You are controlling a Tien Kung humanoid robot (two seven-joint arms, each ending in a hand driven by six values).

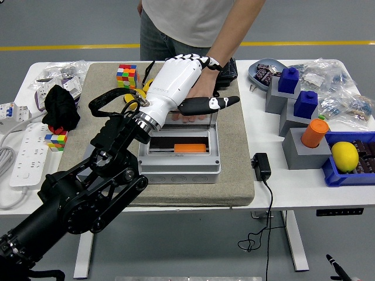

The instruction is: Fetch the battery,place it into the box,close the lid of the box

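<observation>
The grey box (179, 167) sits on the beige mat, and the orange battery (190, 148) lies inside it, seen through the top window. Its lid (176, 132) stands open at the box's far side. A person's hand (196, 115) rests on the lid's far edge. My left hand (217, 82), white with a black thumb, hovers above the box's far side, open and holding nothing. Only a sliver of my right hand (337, 270) shows at the bottom right corner, below table height.
Yellow tape measures (153, 86), a Rubik's cube (126, 76) and a black case (176, 69) lie behind the box. A grey holder (94, 163) stands to its left and a power adapter (261, 166) to its right. Grey blocks and a lemon (344, 156) crowd the right side.
</observation>
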